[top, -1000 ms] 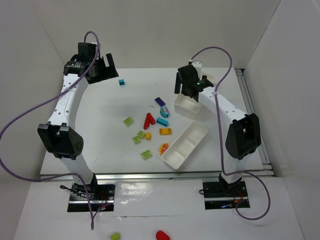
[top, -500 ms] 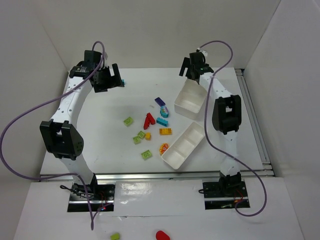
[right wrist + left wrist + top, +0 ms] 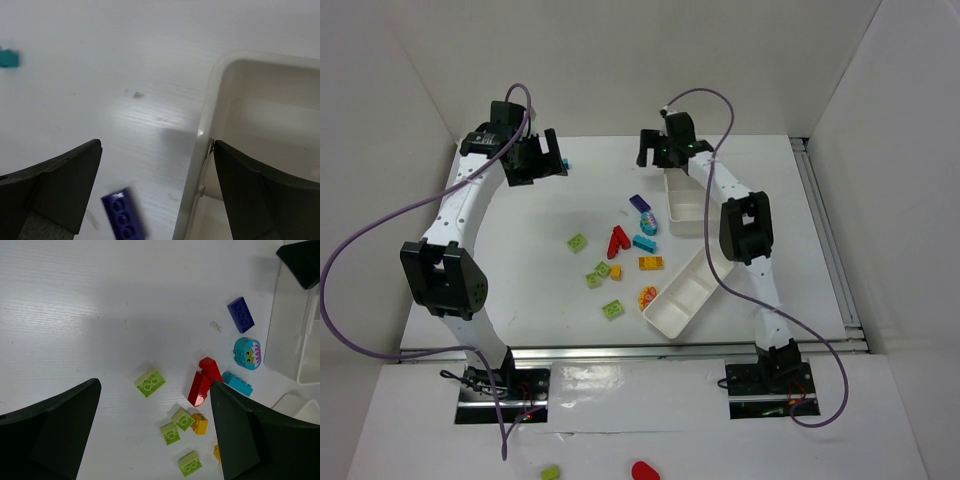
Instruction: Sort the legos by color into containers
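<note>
Though both hang spread and empty, the left end effector [image 3: 155,386] sits far left, well apart from the studded legos [image 3: 204,380] at the middle of the smooth white bench [image 3: 520,260]. The right end effector [image 3: 156,145] hovers over the glossy rounded corner of the far container [image 3: 220,75]. A purple brick [image 3: 123,212] lies just left of it. Open room lies left of the legos.

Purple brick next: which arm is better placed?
Right. The right gripper, open, hangs just beyond the purple brick, beside the far tray; the left gripper is far left by a lone teal brick.
</note>
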Controlling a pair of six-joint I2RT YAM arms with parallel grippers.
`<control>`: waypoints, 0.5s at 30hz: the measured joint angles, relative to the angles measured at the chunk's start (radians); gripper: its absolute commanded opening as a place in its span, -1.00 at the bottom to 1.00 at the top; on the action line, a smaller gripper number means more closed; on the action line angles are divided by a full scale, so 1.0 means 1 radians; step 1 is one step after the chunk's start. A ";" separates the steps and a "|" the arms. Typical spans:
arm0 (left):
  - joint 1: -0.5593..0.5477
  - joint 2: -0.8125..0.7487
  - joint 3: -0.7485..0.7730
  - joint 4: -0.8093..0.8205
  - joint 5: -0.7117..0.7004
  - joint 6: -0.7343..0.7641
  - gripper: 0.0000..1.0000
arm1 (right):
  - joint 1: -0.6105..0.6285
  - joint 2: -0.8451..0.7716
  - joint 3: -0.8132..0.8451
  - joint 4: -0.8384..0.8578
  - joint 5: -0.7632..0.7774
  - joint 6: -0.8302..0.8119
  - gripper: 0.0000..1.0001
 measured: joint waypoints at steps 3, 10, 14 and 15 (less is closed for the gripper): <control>0.000 0.000 0.000 0.000 -0.002 -0.003 1.00 | 0.069 0.000 0.000 -0.003 -0.062 -0.046 1.00; 0.000 0.000 -0.003 0.002 -0.018 -0.007 1.00 | 0.151 -0.042 -0.035 -0.055 -0.164 -0.123 0.98; 0.000 0.000 -0.029 0.012 -0.039 -0.013 1.00 | 0.146 -0.097 -0.072 -0.120 -0.177 -0.169 1.00; 0.000 0.000 -0.035 0.013 -0.041 -0.016 1.00 | 0.146 -0.120 -0.095 -0.121 -0.171 -0.175 1.00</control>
